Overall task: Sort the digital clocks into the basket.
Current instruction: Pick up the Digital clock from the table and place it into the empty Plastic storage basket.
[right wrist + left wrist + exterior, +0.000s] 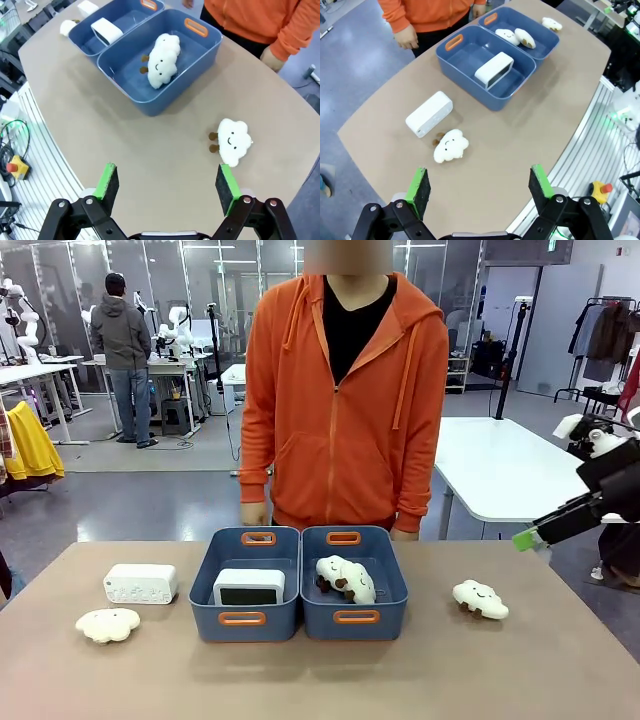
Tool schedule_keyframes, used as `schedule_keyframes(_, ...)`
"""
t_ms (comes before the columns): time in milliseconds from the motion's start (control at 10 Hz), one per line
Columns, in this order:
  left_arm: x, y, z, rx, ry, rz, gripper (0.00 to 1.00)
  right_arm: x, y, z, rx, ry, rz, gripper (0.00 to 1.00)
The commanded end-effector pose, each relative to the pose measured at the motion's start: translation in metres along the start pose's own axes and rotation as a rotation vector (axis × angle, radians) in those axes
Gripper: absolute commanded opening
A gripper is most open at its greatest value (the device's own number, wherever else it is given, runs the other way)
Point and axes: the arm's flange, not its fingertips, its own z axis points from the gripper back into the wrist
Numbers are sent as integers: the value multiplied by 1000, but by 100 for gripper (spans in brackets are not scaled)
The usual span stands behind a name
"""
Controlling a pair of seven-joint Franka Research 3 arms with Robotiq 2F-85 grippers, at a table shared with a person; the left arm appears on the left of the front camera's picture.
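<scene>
Lying left of the blue rectangular plastic basket, which is being occupied by the white screen-faced clock, the white dotted-face plastic clock is likely being best served by a square grasp across its narrow sides; the left gripper and right gripper are being held high, spread wide.

Front cam faces person across table; L+R wrist cams high, looking down; all share basket.
</scene>
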Motion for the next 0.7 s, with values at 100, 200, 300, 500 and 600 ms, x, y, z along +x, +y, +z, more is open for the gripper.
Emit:
schedule_keyframes(100,0,1,1,-23,-11,-15,100,-8,-6,8,-8,6,-18,98)
schedule_keyframes(200,0,1,1,-23,-11,-15,100,-8,-6,8,-8,6,-18,98)
schedule_keyframes(300,0,1,1,-23,-11,-15,100,-8,-6,8,-8,6,-18,98)
schedule_keyframes(500,0,1,1,-23,-11,-15,100,-8,-6,8,-8,6,-18,98)
schedule_keyframes(600,0,1,1,-23,-11,-15,100,-8,-6,8,-8,6,-18,98)
